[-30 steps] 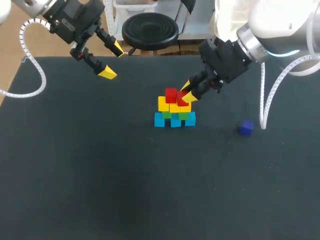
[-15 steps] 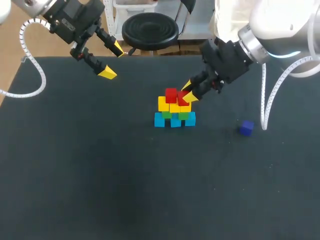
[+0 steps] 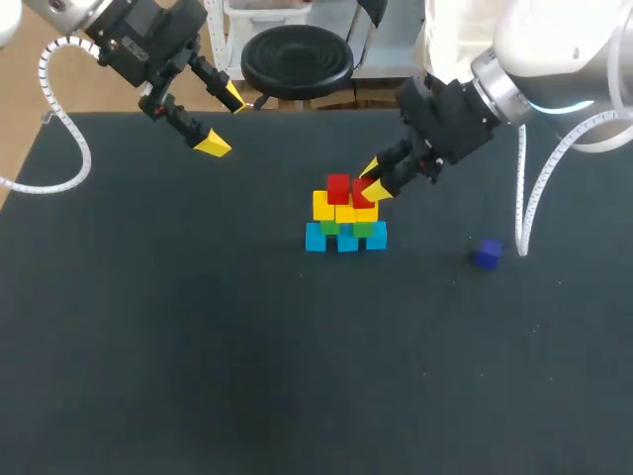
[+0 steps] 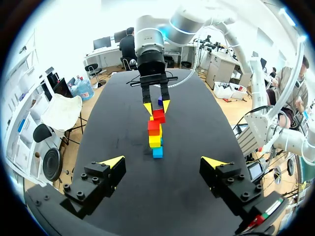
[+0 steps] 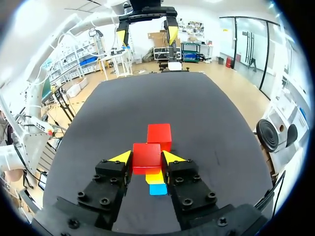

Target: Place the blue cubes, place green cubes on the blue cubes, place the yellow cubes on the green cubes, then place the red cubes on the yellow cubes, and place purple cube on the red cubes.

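Right gripper (image 5: pixel 146 158) clamps one red cube (image 5: pixel 146 152) beside a second, above three blue cubes (image 3: pixel 346 240); one purple cube (image 3: pixel 486 253) apart.

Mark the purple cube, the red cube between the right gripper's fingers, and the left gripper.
purple cube (image 3: pixel 486 253): head view, its middle.
red cube (image 5: pixel 146 155): right wrist view, visible face.
left gripper (image 4: pixel 163 162): left wrist view, midway between fingertips.

Cubes: 3 blue (image 3: pixel 346 241), 2 green (image 3: pixel 329 228), 3 yellow (image 3: pixel 322 206), 2 red (image 3: pixel 338 187), 1 purple (image 3: pixel 486 253)
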Robot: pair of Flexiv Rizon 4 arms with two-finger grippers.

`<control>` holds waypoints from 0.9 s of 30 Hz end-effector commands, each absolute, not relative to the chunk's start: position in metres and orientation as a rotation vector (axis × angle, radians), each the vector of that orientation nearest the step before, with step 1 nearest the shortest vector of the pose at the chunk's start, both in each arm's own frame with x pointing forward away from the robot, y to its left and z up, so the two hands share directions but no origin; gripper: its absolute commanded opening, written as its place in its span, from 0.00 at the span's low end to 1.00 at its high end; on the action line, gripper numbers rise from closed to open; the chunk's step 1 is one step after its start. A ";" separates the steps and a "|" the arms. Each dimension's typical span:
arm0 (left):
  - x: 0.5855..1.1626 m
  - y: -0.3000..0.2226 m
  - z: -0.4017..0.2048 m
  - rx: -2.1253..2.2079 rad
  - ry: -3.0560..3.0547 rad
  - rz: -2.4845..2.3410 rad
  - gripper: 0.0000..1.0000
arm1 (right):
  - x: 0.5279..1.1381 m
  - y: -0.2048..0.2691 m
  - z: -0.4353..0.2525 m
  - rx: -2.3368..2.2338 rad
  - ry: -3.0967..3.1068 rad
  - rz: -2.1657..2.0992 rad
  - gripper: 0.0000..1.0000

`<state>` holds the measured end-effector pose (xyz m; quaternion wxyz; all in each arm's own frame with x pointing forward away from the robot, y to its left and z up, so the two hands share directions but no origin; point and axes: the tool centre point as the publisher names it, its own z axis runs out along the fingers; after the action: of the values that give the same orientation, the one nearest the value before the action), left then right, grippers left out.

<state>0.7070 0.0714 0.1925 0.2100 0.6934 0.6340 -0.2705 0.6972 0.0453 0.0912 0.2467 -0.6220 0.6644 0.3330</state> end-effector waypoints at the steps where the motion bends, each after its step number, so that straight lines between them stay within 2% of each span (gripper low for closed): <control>1: 0.706 0.072 0.192 1.927 1.758 -0.751 1.00 | 0.699 0.046 0.091 -1.694 1.812 0.912 0.00; 27: 0.706 0.072 0.192 1.927 1.758 -0.751 1.00 | 0.704 0.046 0.087 -1.682 1.851 0.898 0.00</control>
<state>0.7070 0.0714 0.1925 0.2100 0.6934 0.6340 -0.2705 0.7031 0.0457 0.0879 0.2404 -0.6147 0.6755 0.3286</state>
